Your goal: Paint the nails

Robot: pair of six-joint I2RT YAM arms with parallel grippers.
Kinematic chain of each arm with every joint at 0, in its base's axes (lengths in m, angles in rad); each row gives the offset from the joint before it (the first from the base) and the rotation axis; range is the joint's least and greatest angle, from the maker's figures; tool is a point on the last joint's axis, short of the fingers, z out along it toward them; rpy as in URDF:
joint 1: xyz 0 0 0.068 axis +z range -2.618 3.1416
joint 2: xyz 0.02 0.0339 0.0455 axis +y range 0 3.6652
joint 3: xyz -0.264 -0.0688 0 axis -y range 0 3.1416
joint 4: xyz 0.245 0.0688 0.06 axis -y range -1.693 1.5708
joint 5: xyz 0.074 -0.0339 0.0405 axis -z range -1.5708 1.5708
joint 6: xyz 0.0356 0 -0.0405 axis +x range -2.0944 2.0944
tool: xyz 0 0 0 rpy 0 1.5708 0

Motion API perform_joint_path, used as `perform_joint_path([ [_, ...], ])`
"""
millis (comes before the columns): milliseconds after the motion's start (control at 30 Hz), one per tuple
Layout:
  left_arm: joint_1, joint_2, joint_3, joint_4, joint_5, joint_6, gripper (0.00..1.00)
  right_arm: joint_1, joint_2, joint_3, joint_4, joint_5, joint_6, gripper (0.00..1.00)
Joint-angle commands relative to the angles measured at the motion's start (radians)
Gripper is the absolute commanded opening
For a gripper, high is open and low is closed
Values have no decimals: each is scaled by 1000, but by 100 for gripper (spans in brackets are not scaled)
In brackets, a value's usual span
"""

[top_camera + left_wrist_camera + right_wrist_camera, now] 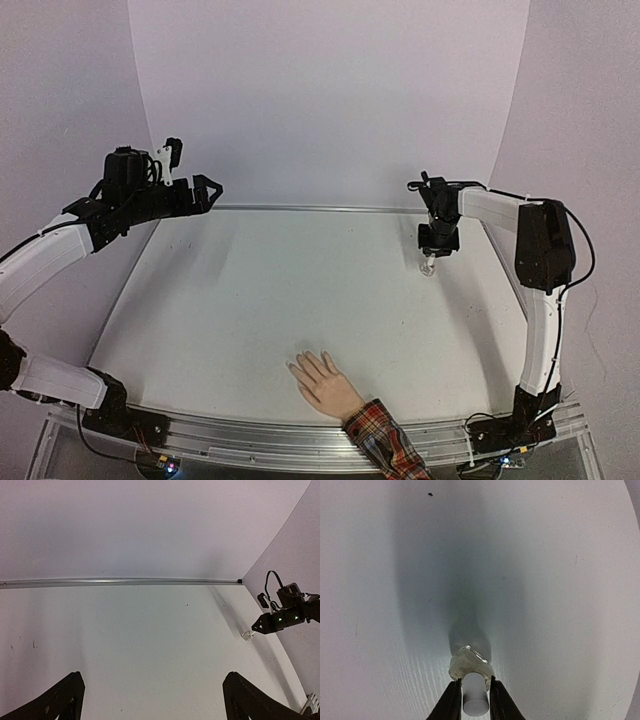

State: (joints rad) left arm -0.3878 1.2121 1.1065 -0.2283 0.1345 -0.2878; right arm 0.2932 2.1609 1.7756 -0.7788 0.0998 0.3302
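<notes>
Nearest in the overhead view runs the metal rail [250,432] at the table's near edge. Over it comes a red plaid cuff [385,447], with the flesh-coloured mannequin hand [322,385] lying flat on the table [230,300], just right of the middle of that edge. Its fingers are spread and point away toward the far left. The nails [296,366] sit at their tips, too small from above to make out one by one, and both arms are well apart from them.

Farther back on the left, the left gripper [207,188] hangs high over the far-left corner — its jaws stand wide apart with nothing between them. The left wrist view shows this, its two dark fingers [60,702] framing bare tabletop.

On the right, well apart from the hand, the right gripper [430,250] points straight down over the far-right part of the table. In its own wrist view the jaws are closed on the white cap [474,700] of a small polish bottle [470,662], one finger against each side, the clear body pointing down at the surface. Whether the bottle's base touches the table or sits just off it — I cannot tell.

Behind everything, a metal strip [120,581] marks the far edge, and a plain pale backdrop [330,100] curves up.
</notes>
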Motion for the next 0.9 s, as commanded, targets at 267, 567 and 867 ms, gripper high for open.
perform_joint_path([
  [267,-7,-8,21,26,-19,10,100,4,26,23,-7,-3,0,26],
  [567,-7,-11,20,23,-25,16,100,8,22,21,-7,5,1,10],
  [867,-8,32,37,36,81,3,100,59,-114,-64,-2,-52,-38,0],
])
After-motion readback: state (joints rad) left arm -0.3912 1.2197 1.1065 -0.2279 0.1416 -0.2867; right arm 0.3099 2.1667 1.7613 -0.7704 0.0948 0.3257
